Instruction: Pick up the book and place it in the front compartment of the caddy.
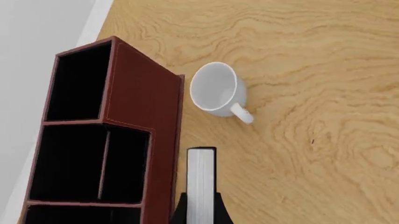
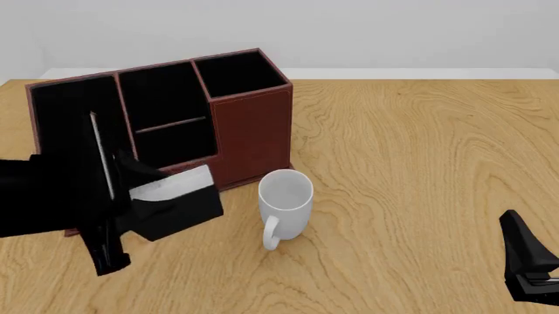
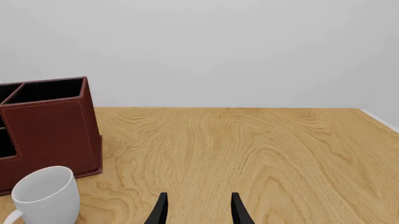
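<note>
A: Starting at nine o'clock in your front view: what does your left gripper (image 2: 105, 190) have?

B: It's clamped on the book (image 2: 103, 157). The left wrist view shows the white page edges (image 1: 201, 184) pinched between the two black fingers (image 1: 181, 210), the book's free end pointing toward twelve. The book is off the table, just beside the caddy (image 2: 249, 124) wall, outside it, not in any compartment.

A: And the caddy itself?

B: It runs from about ten o'clock toward twelve at the back left of the wooden table (image 2: 419, 163). The taller square end is on its right, and the divided middle section sits to the left of that.

A: Next over?

B: A white mug (image 2: 285, 199) stands upright just in front of the caddy's tall end, apart from it, handle toward six.

A: Your right gripper (image 3: 198, 212)?

B: Down at four o'clock, well apart from everything. Its fingers are spread with nothing between them.
</note>
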